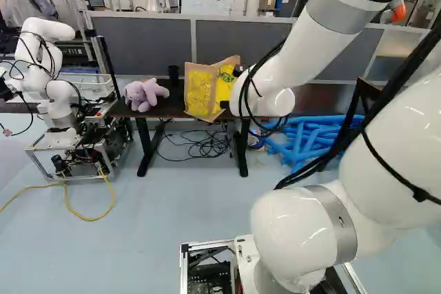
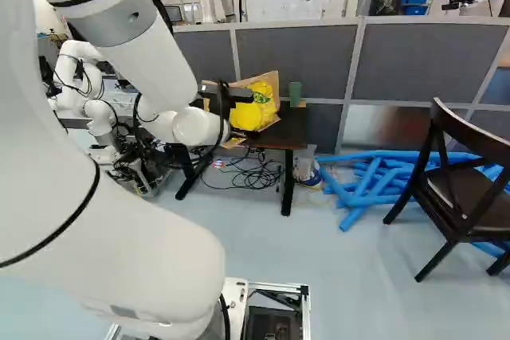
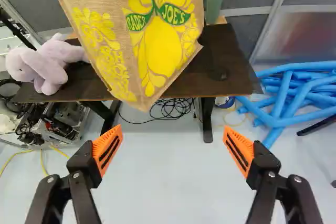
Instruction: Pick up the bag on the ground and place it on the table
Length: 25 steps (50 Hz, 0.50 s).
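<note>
My gripper (image 2: 249, 114) is at the table in the right base view, in front of the bag; the arm hides much of it in the left base view. The wrist view shows the gripper (image 3: 173, 144) wide open, its orange pads far apart and nothing between them. Ahead of it, the tan bag with yellow print (image 3: 163, 51) stands on the dark table (image 3: 231, 64), tilted, a lower corner reaching over the front edge. The same bag (image 1: 200, 92) appears beside the arm in the left base view. No finger touches it in the wrist view.
A purple plush toy (image 1: 144, 94) and a green cup (image 3: 214, 2) are on the table. Cables (image 3: 169, 109) lie below. Blue tubes (image 2: 362, 185) and a dark chair (image 2: 450, 185) are to the right; another robot (image 1: 58, 87) stands left.
</note>
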Motion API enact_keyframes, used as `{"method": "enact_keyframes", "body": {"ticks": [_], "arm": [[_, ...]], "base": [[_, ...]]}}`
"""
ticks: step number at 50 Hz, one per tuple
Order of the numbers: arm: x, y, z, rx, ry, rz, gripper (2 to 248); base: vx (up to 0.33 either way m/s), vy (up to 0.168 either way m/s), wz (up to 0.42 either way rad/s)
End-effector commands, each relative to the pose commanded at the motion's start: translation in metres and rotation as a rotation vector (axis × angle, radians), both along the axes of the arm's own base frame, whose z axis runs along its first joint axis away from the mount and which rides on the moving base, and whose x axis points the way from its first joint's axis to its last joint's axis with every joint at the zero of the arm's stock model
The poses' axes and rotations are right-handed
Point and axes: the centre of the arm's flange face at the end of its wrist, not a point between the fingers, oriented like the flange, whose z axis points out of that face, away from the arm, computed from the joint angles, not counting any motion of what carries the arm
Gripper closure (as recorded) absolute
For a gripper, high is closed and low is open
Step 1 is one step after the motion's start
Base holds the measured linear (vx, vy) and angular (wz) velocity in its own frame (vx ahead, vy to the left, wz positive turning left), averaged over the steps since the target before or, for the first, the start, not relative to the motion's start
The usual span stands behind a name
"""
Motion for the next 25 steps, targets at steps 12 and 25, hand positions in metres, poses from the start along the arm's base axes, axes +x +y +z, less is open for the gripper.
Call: {"method": "enact_keyframes", "body": {"ticks": [12, 25], "arm": [[-0.018, -0.001, -0.011, -0.028, -0.063, 0.014, 3], [-0.035, -0.002, -0.02, -0.054, -0.118, 0.025, 3]], "base": [[0.0, 0.0, 0.0], [0.0, 0.0, 0.0]]}}
